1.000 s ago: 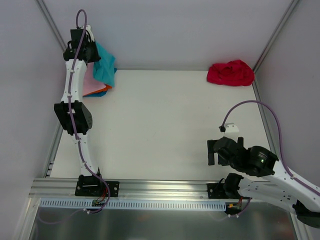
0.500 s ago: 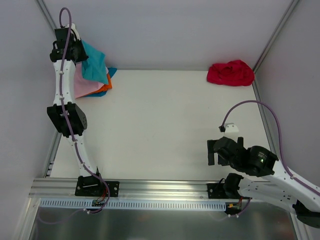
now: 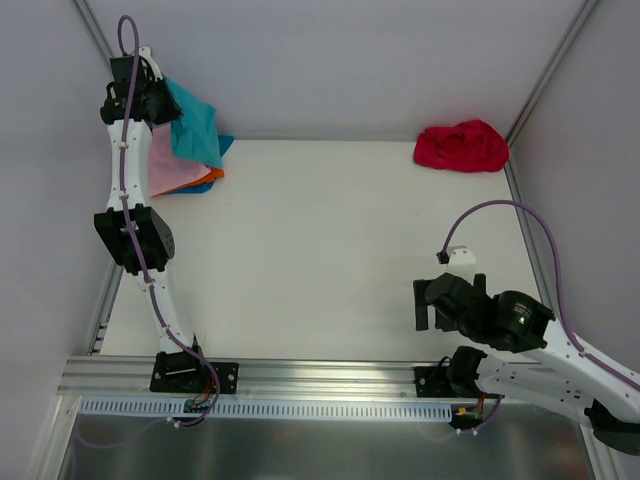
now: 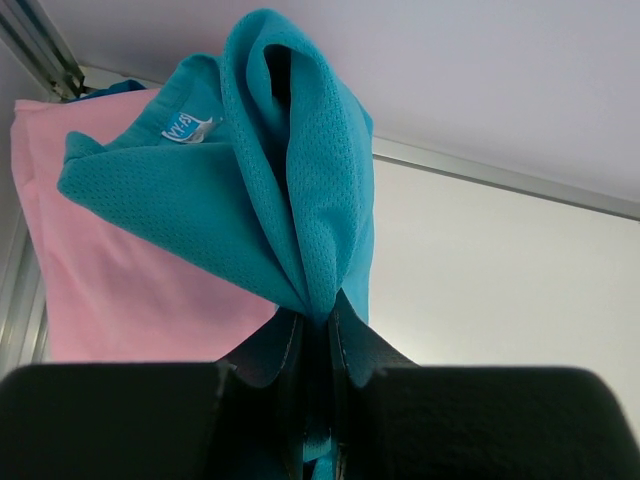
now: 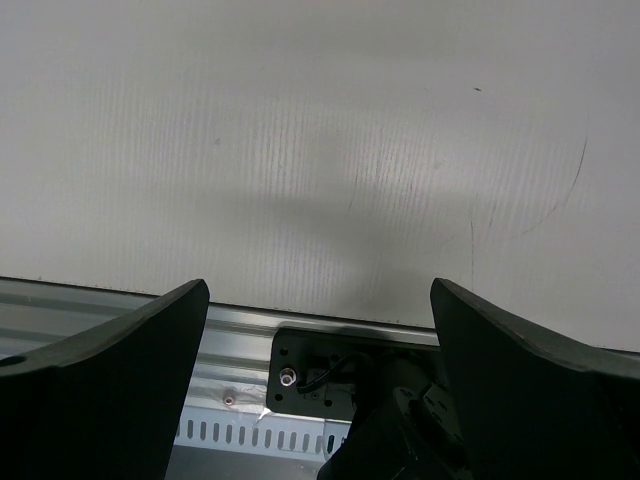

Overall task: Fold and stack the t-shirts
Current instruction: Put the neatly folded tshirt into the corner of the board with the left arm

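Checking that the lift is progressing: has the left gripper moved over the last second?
Yes. The left gripper, shut on the teal t-shirt, has shifted left, closer to the corner post, then slowed.

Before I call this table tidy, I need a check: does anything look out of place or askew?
Yes. The red shirt lies crumpled and unfolded, alone in the far right corner. The teal shirt hangs bunched from the left jaws, which are shut on it, over the pink shirt at far left, instead of lying flat.
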